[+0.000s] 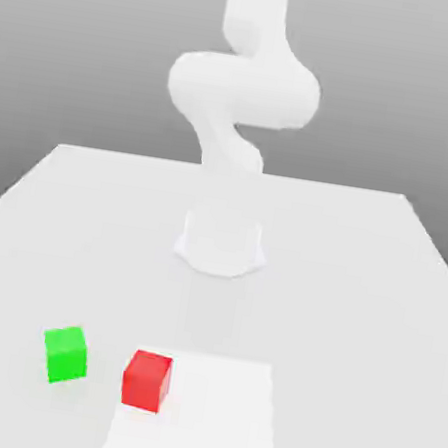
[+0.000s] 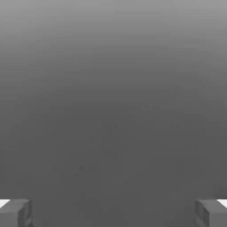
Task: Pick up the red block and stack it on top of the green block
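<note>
Near the table's front edge, toward the exterior view's left, sits the green block (image 1: pixel 66 353). The red block (image 1: pixel 147 379) rests a short gap to its right, on the left edge of a lighter white patch (image 1: pixel 209 418). The two cubes do not touch. My arm (image 1: pixel 243 89) rises from its base and leaves the exterior view at the top, so the hand is not visible there. In the hand view my gripper (image 2: pixel 113 213) is open: its grey fingertips (image 2: pixel 15 213) stand far apart with only plain grey background between them. Neither block appears in the hand view.
The robot base (image 1: pixel 221 243) stands at the middle of the white table (image 1: pixel 360 289). The table's far edge runs behind the base and its side edges slant outward toward the front.
</note>
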